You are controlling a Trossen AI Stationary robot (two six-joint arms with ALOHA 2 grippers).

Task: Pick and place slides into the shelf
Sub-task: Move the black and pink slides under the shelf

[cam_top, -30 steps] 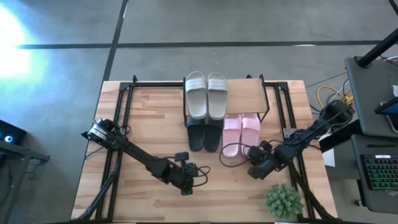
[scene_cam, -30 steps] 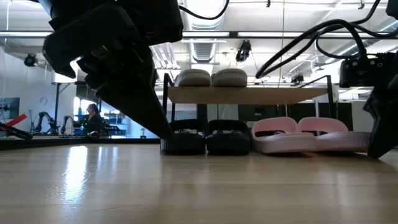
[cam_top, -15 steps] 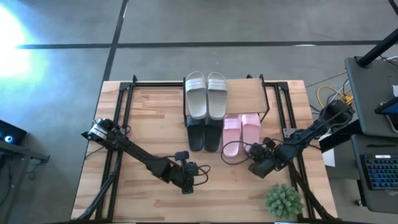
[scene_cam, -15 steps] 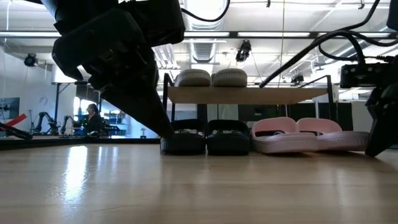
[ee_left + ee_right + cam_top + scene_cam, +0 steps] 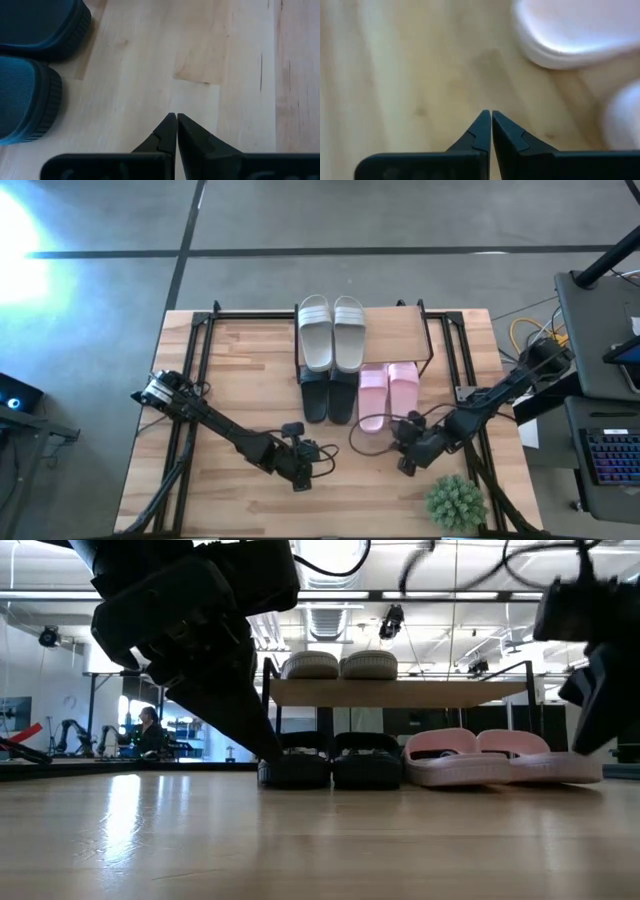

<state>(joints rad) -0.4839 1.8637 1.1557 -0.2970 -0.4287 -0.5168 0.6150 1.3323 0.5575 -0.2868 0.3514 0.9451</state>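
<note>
Sitting top centre of high view: shelf (image 5: 395,330), grey slides (image 5: 331,332) on board, black slides (image 5: 328,396) beneath, pink slides (image 5: 387,392) beside them on desk (image 5: 230,380). Left fingers (image 5: 302,480) lower centre, pressed together, empty. Right fingers (image 5: 403,465) lower right near pink pair, likewise shut, empty.

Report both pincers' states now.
Left pincer: shut, holding nothing.
Right pincer: shut, holding nothing.
</note>
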